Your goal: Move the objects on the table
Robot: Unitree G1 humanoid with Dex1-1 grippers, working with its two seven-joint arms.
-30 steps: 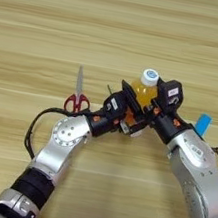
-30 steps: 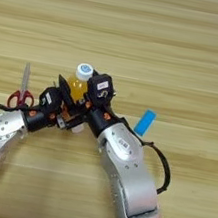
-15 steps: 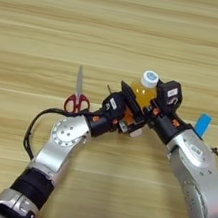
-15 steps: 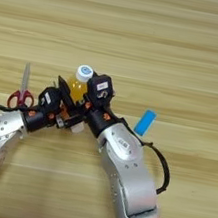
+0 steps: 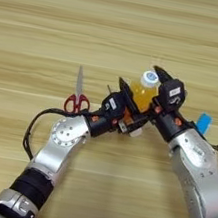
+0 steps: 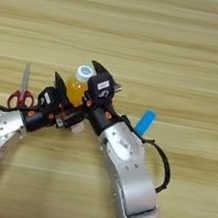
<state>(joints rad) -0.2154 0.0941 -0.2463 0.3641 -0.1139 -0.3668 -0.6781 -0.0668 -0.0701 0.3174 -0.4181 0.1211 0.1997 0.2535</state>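
Note:
The orange-drink bottle (image 5: 143,93) with its white cap (image 5: 150,79) is held above mid-table by my left gripper while my right gripper opens to let go. My left gripper (image 5: 128,106) reaches it from the lower left and touches its left side. My right gripper (image 5: 162,85) comes from the right and lies against the cap end. A small white piece (image 5: 136,132) lies just below the bottle, under the left gripper. The red-handled scissors (image 5: 76,97) lie to the left, blades pointing away. A small blue block (image 6: 146,121) rests to the right, beside my right forearm.
The light-tan wooden table (image 5: 120,27) stretches wide beyond the grippers. Both forearms cross the near part of the table, and a black cable (image 5: 35,123) loops beside the left arm.

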